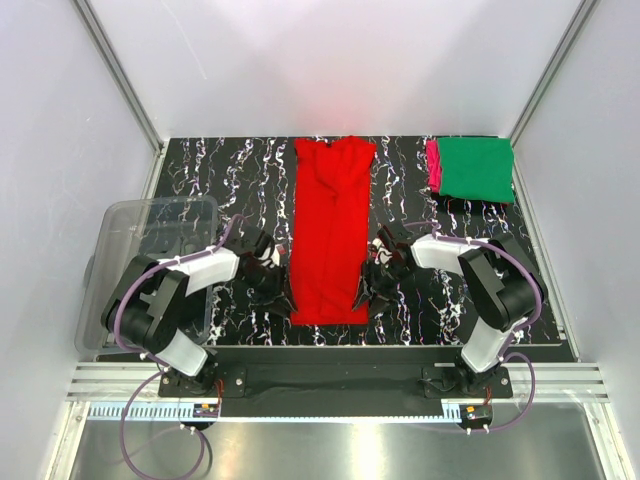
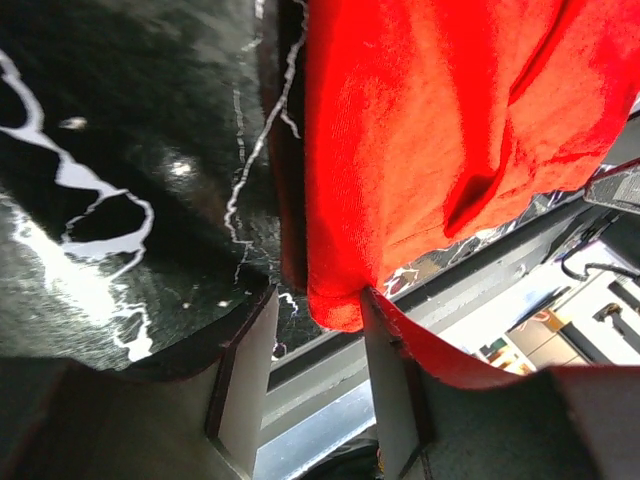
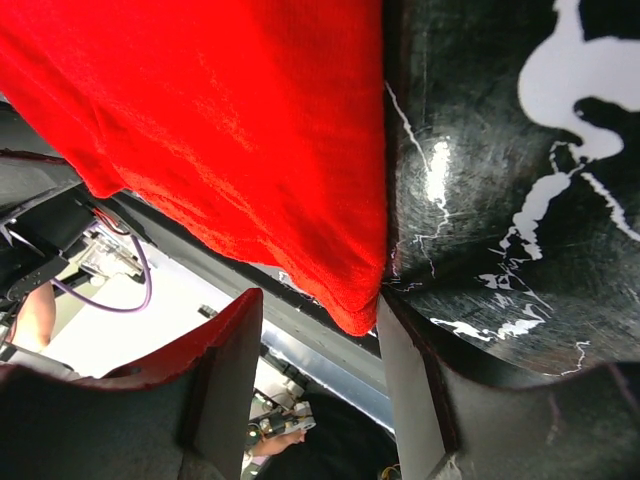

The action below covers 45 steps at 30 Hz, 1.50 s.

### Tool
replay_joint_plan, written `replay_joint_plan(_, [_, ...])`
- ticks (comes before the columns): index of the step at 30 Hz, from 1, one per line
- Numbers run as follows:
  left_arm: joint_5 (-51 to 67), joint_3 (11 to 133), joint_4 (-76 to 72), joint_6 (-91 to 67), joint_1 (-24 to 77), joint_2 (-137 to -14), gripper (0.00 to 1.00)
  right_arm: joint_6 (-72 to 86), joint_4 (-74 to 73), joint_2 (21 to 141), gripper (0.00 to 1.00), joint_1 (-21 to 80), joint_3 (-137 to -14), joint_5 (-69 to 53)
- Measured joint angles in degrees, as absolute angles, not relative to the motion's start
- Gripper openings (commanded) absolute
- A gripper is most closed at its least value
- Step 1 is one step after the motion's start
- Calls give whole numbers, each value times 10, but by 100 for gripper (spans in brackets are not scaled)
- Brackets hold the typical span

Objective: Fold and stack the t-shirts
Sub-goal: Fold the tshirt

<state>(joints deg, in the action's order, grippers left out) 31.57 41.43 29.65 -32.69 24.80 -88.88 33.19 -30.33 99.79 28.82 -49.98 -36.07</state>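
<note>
Down the middle of the black, white-veined table (image 1: 200, 170), the red t-shirt (image 1: 332, 230) is lying as a long narrow strip, running from the far edge almost to the near edge. The left gripper (image 2: 319, 292) and the right gripper (image 3: 320, 298) are sitting at its two near corners, jaws standing apart with a cloth corner between them, unclamped. In the far right corner the green t-shirt (image 1: 478, 168) is resting folded on the pink t-shirt (image 1: 432, 165). A clear bin (image 1: 150, 225) is sitting at the left edge, and plain white walls (image 1: 330, 60) are enclosing the table.
</note>
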Motion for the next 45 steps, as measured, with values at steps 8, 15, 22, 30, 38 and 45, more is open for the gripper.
replay_joint_plan(8, [319,414,289,-333,255,-902,24,340,-296,997,40,288,-487,-359])
replay_joint_plan(15, [323,414,284,-331,256,-910,0,340,-289,994,21,288,-475,-360])
replay_joint_plan(22, [323,421,291,-326,256,-910,0,334,-281,978,0,284,-467,-357])
replay_joint_plan(30, [313,511,335,-298,243,-889,0,282,-334,876,0,244,-517,-356])
replay_joint_plan(38, [285,637,352,-268,219,-905,0,231,-363,887,0,198,-613,-340])
replay_joint_plan(45, [254,736,351,-243,202,-989,0,205,-352,963,0,182,-695,-327])
